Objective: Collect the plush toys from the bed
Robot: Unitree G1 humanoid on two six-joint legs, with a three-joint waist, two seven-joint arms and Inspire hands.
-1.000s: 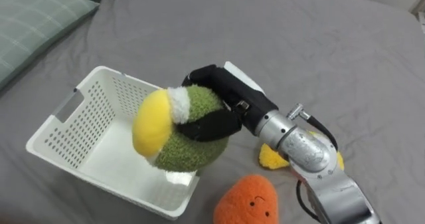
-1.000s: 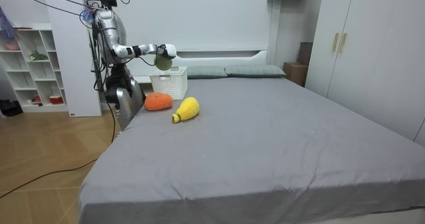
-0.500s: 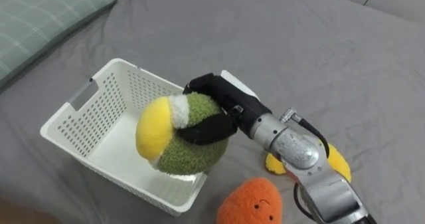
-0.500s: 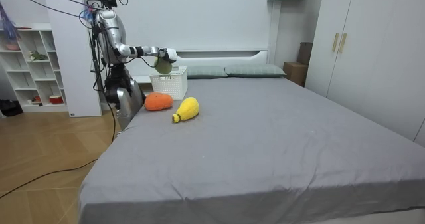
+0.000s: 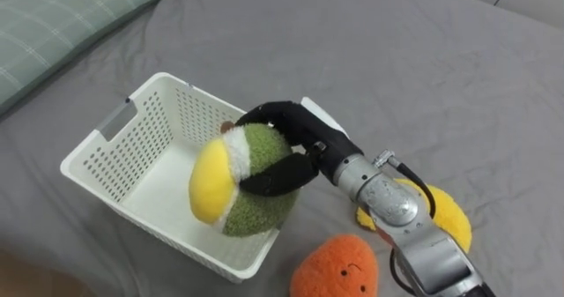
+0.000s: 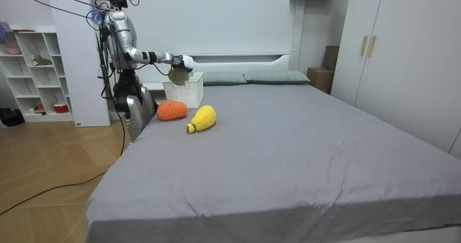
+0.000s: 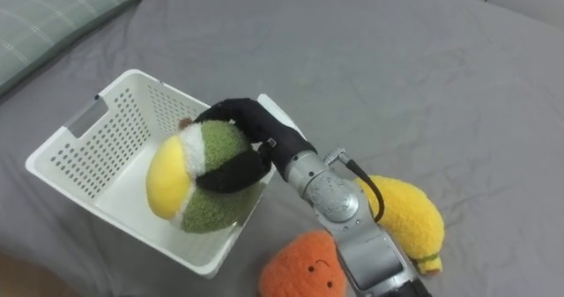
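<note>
My right hand (image 5: 286, 147) (image 7: 240, 143) is opening on a green plush toy with a yellow and white end (image 5: 240, 183) (image 7: 198, 181), holding it over the near right part of a white slatted basket (image 5: 106, 156) (image 7: 70, 147) on the grey bed. An orange plush with a small face (image 5: 335, 266) (image 7: 300, 266) lies close in front of the basket's right corner. Under my right forearm a yellow plush (image 5: 441, 218) (image 7: 407, 216) rests on the sheet. In the room view I stand at the bed's corner with the right hand (image 6: 177, 60) stretched over the basket (image 6: 183, 90).
A green checked pillow (image 5: 53, 19) lies at the upper left beyond the basket. Grey sheet (image 5: 423, 77) spreads wide to the right and far side. A white shelf unit (image 6: 32, 70) stands behind me, wardrobes (image 6: 389, 55) at the room view's right.
My right hand has carried the green plush lower and further over the basket. The head camera has shifted, so more of the yellow plush shows.
</note>
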